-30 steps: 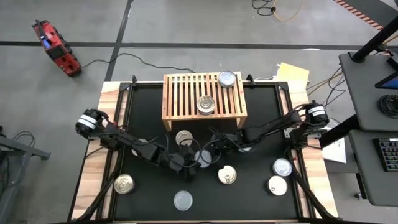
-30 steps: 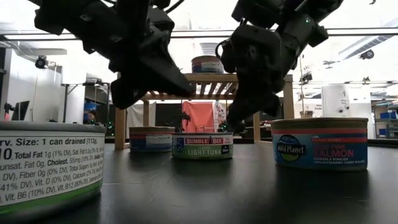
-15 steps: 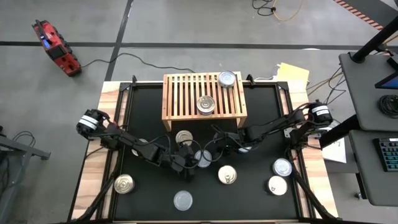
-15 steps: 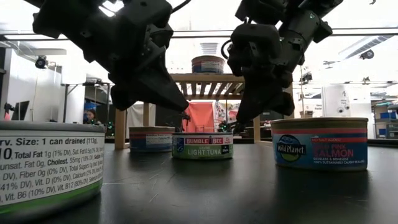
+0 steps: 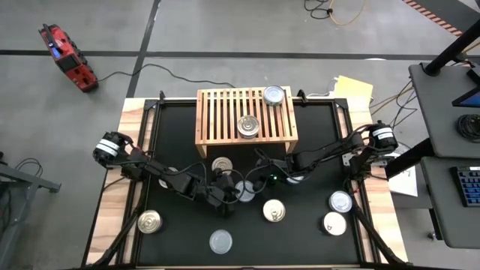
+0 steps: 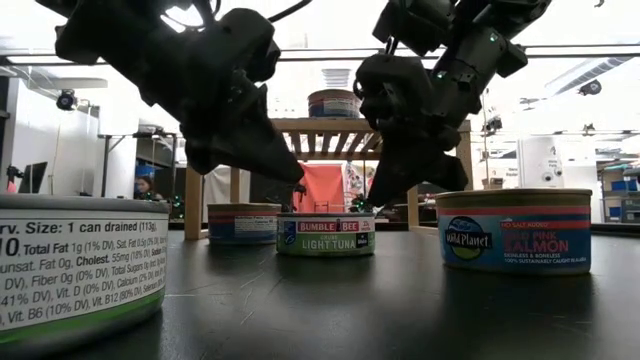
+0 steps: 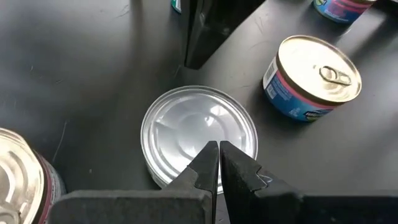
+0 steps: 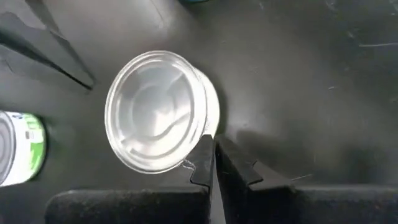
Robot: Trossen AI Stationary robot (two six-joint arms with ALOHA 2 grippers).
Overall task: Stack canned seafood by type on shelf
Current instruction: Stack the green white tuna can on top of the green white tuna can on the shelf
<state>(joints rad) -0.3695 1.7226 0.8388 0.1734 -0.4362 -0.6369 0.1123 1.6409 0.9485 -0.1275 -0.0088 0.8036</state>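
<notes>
Your plain silver-lid can [image 7: 199, 134] sits on the black surface [image 5: 300, 240] just in front of the shelf [image 5: 245, 116], which already carries two cans. Both claws hover right over it: your left claw [image 7: 218, 163] pinched closed and empty, your right claw [image 8: 210, 158] closed and empty too, at its rim.

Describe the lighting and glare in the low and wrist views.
Low view: bright ceiling lights behind leave both arms as dark silhouettes; the near can is sharp. Left wrist view: soft sheen on the plain silver lid. Right wrist view: same kind of sheen on its lid, shadow beside it.
</notes>
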